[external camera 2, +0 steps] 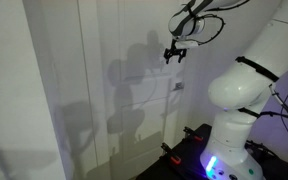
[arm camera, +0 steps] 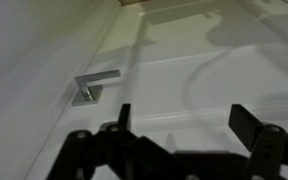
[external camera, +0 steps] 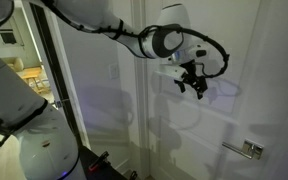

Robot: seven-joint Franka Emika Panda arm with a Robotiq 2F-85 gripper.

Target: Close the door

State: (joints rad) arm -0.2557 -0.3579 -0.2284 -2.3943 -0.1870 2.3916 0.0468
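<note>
The tall white door [external camera: 174, 120] with recessed panels fills both exterior views and the wrist view [arm camera: 184, 70]. Its silver lever handle on a metal plate shows at the lower right in an exterior view [external camera: 246, 149], small in an exterior view [external camera 2: 178, 86], and in the wrist view [arm camera: 92, 86]. My gripper [external camera: 192, 86] hangs close in front of the door's upper panel, above and to the side of the handle. It also shows in an exterior view [external camera 2: 174, 53]. In the wrist view its two dark fingers [arm camera: 182, 122] stand wide apart with nothing between them.
A dark-framed glass doorway [external camera: 46, 70] stands beside the door, with a lit room behind it. My white arm base [external camera 2: 234, 120] stands close to the door, with blue light at its foot. A plain white wall [external camera 2: 24, 90] adjoins the door.
</note>
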